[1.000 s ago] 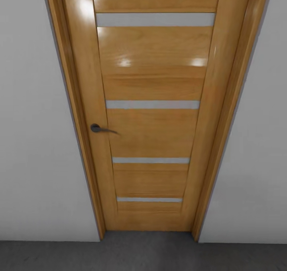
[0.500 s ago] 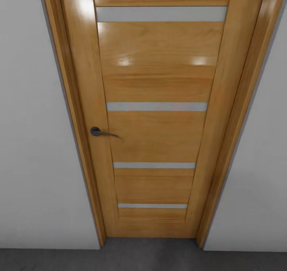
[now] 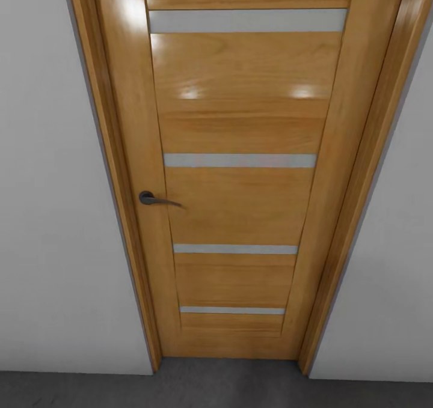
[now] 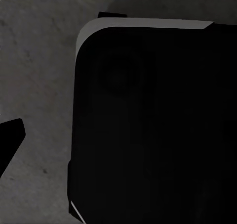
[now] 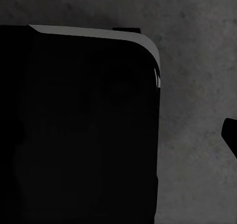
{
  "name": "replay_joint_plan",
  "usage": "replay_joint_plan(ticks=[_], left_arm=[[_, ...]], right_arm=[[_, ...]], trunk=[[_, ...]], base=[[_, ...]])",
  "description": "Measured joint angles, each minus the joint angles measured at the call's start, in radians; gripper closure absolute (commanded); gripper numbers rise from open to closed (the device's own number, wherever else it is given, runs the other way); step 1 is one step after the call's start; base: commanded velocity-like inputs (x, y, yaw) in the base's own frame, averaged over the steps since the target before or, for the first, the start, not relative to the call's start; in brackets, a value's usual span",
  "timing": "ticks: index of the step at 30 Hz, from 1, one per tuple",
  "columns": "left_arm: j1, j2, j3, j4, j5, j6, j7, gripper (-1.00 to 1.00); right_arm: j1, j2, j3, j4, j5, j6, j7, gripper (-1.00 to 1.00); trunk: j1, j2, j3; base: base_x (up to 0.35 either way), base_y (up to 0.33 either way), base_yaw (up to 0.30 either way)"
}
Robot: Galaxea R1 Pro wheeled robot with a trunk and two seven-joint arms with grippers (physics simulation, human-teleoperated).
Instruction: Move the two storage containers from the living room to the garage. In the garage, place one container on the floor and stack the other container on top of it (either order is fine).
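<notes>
A closed wooden door (image 3: 240, 179) with 4 pale glass strips and a dark lever handle (image 3: 155, 199) stands between pale grey walls (image 3: 54, 216) above the dark grey concrete floor (image 3: 216, 390). Both wrist views look down on concrete beside a black robot body (image 4: 153, 130); I cannot tell how either gripper's jaws stand.

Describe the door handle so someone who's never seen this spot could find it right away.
A wooden door stands shut in a pale grey wall, above a dark grey floor. The handle is a small dark metal lever near the door's left edge, about halfway up the view. It is the only dark thing on the door; the four pale strips run level across the panel.
</notes>
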Motion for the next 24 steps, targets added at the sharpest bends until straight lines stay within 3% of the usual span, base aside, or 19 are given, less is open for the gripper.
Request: replay_joint_plan(ticks=[24], left_arm=[[0.000, 0.006, -0.009, -0.001, -0.007, 0.000, 0.000, -1.00]], right_arm=[[0.000, -0.002, 0.002, 0.000, 0.005, 0.000, 0.000, -1.00]], trunk=[[0.000, 0.000, 0.000]], base=[[0.000, 0.000, 0.000]])
